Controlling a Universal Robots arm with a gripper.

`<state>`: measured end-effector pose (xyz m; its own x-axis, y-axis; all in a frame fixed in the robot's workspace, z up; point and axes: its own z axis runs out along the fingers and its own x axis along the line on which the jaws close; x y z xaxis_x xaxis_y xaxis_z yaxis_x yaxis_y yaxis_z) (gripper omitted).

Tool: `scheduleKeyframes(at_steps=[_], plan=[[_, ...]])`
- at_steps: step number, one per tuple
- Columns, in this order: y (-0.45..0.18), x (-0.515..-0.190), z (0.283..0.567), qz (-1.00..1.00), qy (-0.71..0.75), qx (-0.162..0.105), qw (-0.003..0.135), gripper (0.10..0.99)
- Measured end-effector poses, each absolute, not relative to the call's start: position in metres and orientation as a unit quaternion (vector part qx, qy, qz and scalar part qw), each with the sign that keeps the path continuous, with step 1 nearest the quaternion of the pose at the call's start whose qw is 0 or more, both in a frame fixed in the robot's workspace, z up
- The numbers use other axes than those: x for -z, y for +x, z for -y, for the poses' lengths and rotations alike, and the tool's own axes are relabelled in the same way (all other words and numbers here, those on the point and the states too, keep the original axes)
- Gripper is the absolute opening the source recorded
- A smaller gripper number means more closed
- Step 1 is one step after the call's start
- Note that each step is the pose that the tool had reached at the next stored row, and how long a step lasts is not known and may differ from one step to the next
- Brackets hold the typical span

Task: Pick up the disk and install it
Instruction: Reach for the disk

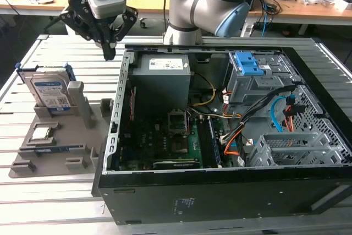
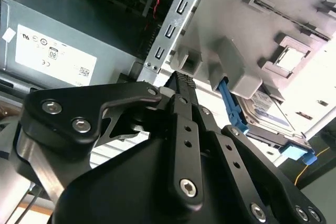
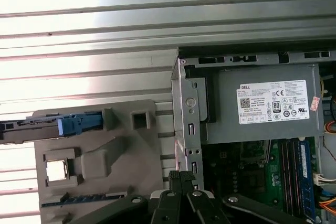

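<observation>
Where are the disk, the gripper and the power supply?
disk (image 1: 50, 92): exterior view, on its white-and-blue label.
gripper (image 1: 109, 53): exterior view, at its fingertips.
power supply (image 1: 160, 83): exterior view, on its grey face.

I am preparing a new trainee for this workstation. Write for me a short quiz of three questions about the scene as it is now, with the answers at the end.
1. True or false: the disk already sits inside the computer case.
2. Choose one. The gripper is:
A) over the table, just outside the case wall
B) deep inside the case, at the drive bay
C) clamped on the disk
3. Short answer: how do the jaws stand, open or shut?

Key
1. False: it stands upright in the grey holder, outside the case.
2. A
3. Shut, with nothing held.
</observation>
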<state>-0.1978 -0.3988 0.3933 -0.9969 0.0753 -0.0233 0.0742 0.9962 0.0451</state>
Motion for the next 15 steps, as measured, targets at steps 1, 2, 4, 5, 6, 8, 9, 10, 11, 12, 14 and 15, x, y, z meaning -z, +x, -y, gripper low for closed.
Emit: scheduleKeyframes(at_steps=[1, 2, 4, 5, 6, 8, 9, 10, 11, 12, 14, 15], plan=[[-0.200, -0.393, 0.399, -0.999, 0.037, -0.022, 0.013, 0.106], [-0.201, -0.393, 0.399, -0.999, 0.037, -0.022, 0.012, 0.106], [-0.204, -0.393, 0.399, -0.999, 0.037, -0.022, 0.012, 0.106], [-0.206, -0.393, 0.399, -0.999, 0.037, -0.022, 0.013, 0.106], [-0.208, -0.393, 0.399, -0.999, 0.037, -0.022, 0.012, 0.106], [-0.212, -0.393, 0.399, -0.999, 0.037, -0.022, 0.013, 0.106], [-0.213, -0.393, 0.399, -0.999, 0.037, -0.022, 0.013, 0.106], [-0.215, -0.393, 0.399, -0.999, 0.037, -0.022, 0.013, 0.106], [-0.216, -0.393, 0.399, -0.999, 0.037, -0.022, 0.012, 0.106], [-0.218, -0.393, 0.399, -0.999, 0.037, -0.022, 0.012, 0.106], [-0.221, -0.393, 0.399, -0.999, 0.037, -0.022, 0.012, 0.106], [-0.223, -0.393, 0.399, -0.999, 0.037, -0.022, 0.012, 0.106]])
